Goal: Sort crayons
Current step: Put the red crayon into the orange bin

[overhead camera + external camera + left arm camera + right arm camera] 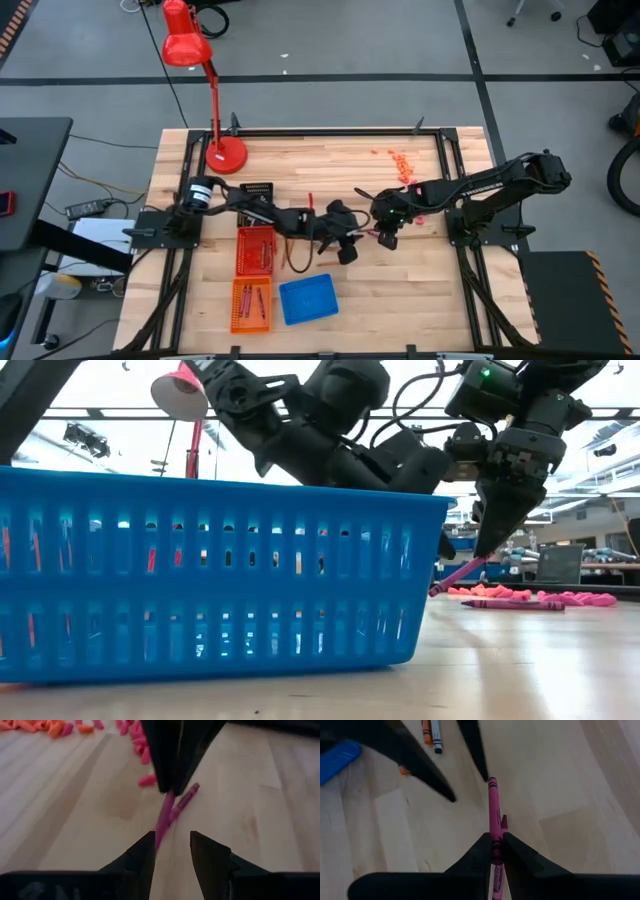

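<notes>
My right gripper [493, 842] is shut on a magenta crayon [492, 805] near the table's middle [383, 238]. The crayon slants down and away from the fingers [458, 574]. My left gripper [172, 845] faces it from the table's left [350, 248] with its fingers open. The crayon's free end [159, 836] lies close by one left finger [142, 855]; I cannot tell whether they touch. A second magenta crayon [185, 800] lies flat on the wood behind. More crayons [510, 603] lie on the table beyond. My right gripper pinches the magenta crayon between its two fingers near one end. The fingers come slanting down from the table's right. The crayon sticks out past the fingertips toward the left gripper, tilted, its free end [436, 590] low; whether that end touches the table I cannot tell.
A red basket, an orange basket [255, 250] [250, 305] and a blue basket [308, 298] stand near the front left. A red desk lamp [225, 155] stands at the far left, and a pile of pink and orange bits [400, 160] lies at the far right. Two loose crayons, one orange [426, 732], lie by the left arm.
</notes>
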Controlling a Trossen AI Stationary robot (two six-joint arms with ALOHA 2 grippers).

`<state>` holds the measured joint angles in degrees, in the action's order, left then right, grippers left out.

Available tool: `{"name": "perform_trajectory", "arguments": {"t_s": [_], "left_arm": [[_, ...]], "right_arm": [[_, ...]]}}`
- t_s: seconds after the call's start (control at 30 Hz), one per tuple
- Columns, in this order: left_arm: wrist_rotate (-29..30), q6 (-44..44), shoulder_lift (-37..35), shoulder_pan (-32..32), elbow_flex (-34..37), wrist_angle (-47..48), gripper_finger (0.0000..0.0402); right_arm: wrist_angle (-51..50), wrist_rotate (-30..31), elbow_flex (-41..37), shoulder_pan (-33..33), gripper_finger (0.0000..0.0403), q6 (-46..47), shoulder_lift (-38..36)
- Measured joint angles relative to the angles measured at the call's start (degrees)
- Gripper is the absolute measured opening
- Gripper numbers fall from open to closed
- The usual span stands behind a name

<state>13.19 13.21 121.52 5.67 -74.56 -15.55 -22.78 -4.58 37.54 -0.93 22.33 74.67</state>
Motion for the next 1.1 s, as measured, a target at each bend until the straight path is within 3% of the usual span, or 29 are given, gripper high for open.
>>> {"name": "perform_trajectory", "arguments": {"t_s": [0.3, 0.5, 1.1], "left_arm": [[0.02, -2.33, 1.24, -1.44, -1.71, 1.18, 0.0134], [-3.91, -5.13, 1.24, -1.39, -1.71, 0.79, 0.0134], [-3.91, -5.31, 1.24, -1.75, -1.71, 3.94, 0.0134]], "right_arm": [[0.31, -0.15, 0.0, 0.0, 0.0051, -0.02, 0.0], [1.5, -0.14, 0.0, 0.0, 0.0051, -0.38, 0.0], [4.44, -1.53, 0.0, 0.02, 0.0051, -0.46, 0.0]]}}
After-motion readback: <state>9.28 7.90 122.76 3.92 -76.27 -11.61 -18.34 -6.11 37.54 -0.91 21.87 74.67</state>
